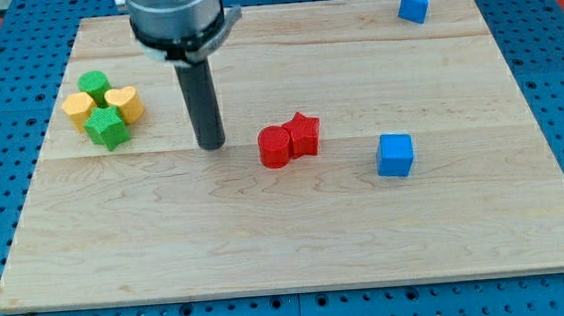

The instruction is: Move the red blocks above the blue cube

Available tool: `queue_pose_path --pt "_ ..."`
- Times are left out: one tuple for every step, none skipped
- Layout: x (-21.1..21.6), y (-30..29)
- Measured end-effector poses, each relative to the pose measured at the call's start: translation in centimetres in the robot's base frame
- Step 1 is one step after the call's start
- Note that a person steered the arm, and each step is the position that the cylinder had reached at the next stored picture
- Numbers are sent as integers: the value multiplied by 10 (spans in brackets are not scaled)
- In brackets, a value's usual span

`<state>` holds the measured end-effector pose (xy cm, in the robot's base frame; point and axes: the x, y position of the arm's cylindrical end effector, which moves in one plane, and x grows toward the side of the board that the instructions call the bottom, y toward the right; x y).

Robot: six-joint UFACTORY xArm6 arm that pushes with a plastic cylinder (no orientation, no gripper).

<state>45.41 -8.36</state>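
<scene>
Two red blocks lie touching near the board's middle: a red cylinder-like block (274, 147) on the left and a red star-shaped block (303, 134) on its right. The blue cube (395, 155) sits to their right, slightly lower in the view. My tip (212, 145) rests on the board just left of the red cylinder, a small gap apart from it. The rod rises from there to the arm at the view's top.
A second blue block (413, 5) lies near the top right corner of the wooden board (298, 246). At the left is a cluster: two green blocks (94, 84) (107, 127) and two yellow blocks (124, 102) (79, 109).
</scene>
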Motion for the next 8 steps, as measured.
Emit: queue_pose_path --pt "33 0" --pt "42 0" --pt "40 0" --pt "29 10" --pt "25 32" --pt "18 49" --pt "15 61" --pt "13 68"
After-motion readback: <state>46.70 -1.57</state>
